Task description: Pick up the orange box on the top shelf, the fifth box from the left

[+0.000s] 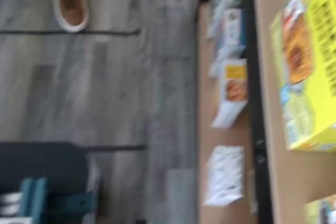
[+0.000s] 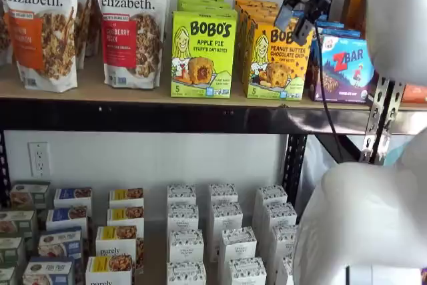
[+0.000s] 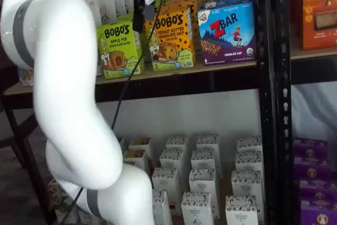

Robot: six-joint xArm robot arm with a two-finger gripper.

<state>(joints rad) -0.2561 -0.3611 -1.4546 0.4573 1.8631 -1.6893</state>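
The orange box [image 2: 277, 65], a Bobo's peanut butter chocolate chip carton, stands upright at the front of the top shelf [image 2: 133, 93], between the lime-green apple pie box [image 2: 202, 55] and the blue ZBar box [image 2: 343, 68]. It shows in both shelf views [image 3: 171, 40]. My gripper [image 2: 292, 26] hangs in front of the carton's upper part, with a gap showing between its two black fingers and nothing in them. It also shows in a shelf view [image 3: 143, 22]. The blurred wrist view shows a yellow-green carton [image 1: 310, 66]; I cannot tell which one.
More orange cartons stand in a row behind the front one. Granola bags [image 2: 130, 25] stand at the shelf's left. Small white boxes [image 2: 223, 231] fill the lower level. A black upright [image 3: 271, 98] stands right of the ZBar box. A shoe [image 1: 68, 3] is on the floor.
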